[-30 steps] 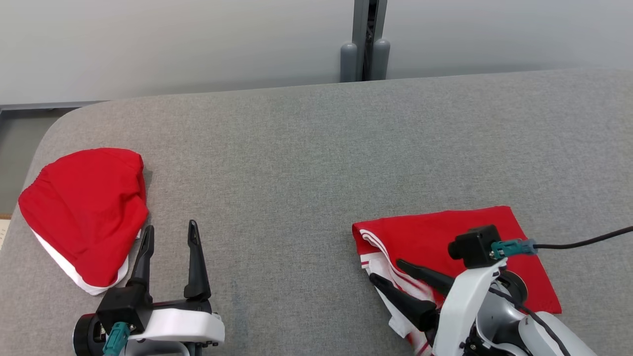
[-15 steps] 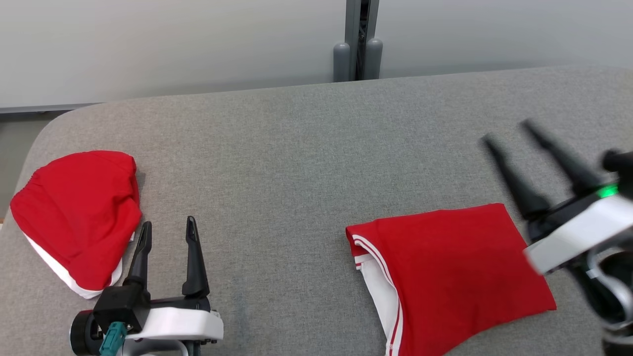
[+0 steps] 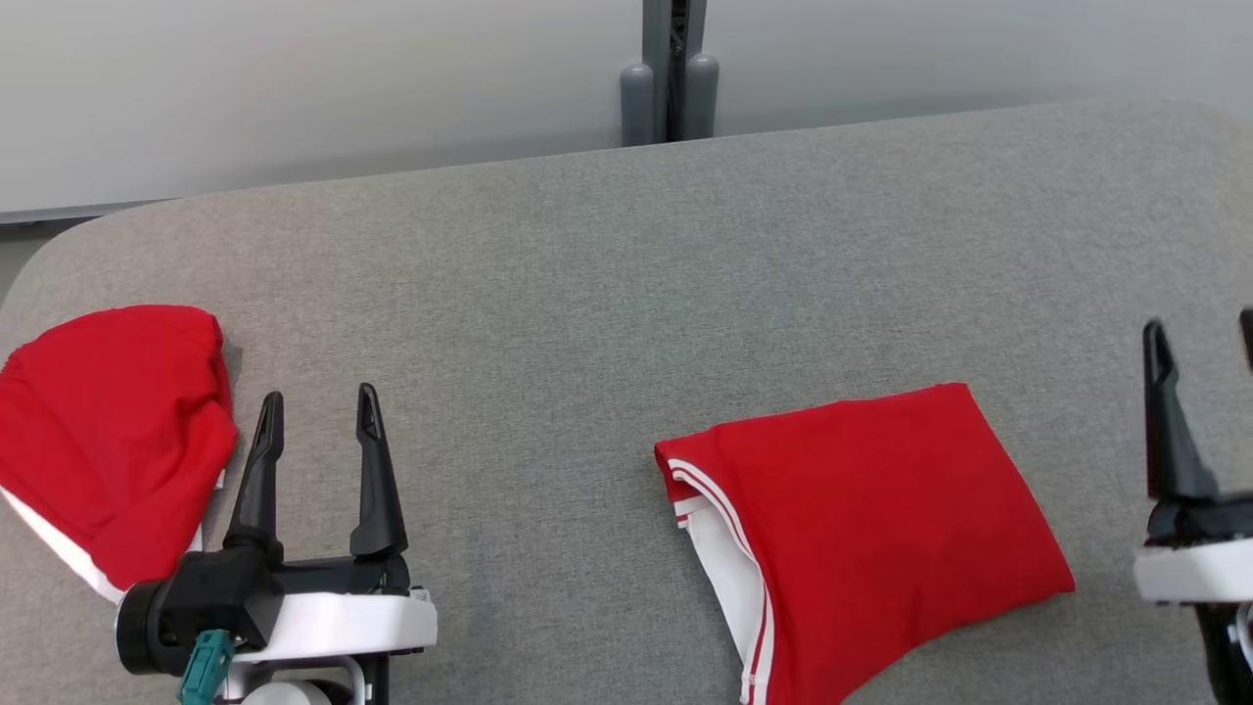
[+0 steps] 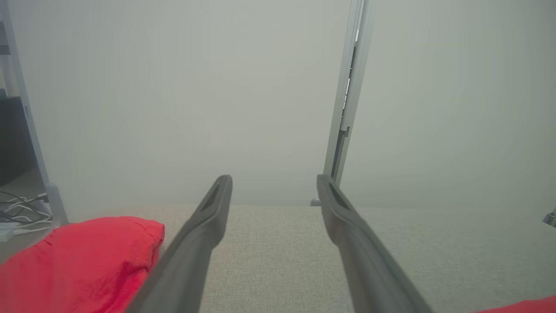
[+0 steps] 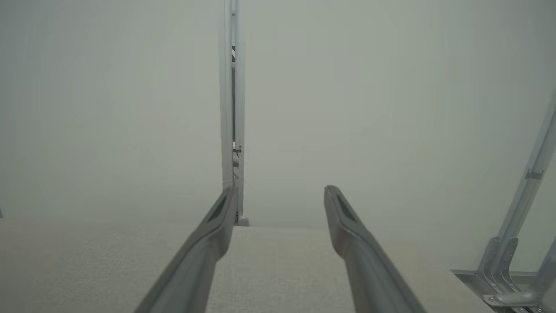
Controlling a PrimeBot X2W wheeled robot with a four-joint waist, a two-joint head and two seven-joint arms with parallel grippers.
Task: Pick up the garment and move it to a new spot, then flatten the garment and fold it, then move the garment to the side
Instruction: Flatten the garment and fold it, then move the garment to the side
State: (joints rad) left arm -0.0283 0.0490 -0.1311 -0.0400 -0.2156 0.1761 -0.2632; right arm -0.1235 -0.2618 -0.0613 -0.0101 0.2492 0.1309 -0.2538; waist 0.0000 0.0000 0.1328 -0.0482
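Garment [image 3: 871, 529] — red, white trim, folded, flat on grey table [image 3: 587, 294] at 4 o'clock. Second red cloth [image 3: 108, 431] at 8 o'clock. Jaws spread and empty on left gripper [image 3: 319, 394], 7 o'clock, and right gripper [image 3: 1202, 328], 3 o'clock.

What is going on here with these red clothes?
A two-armed robot works at a grey table. A folded red garment with white trim lies right of centre. Both grippers are open and empty: the right gripper stands beside it, not touching; the left gripper is next to a second red garment.
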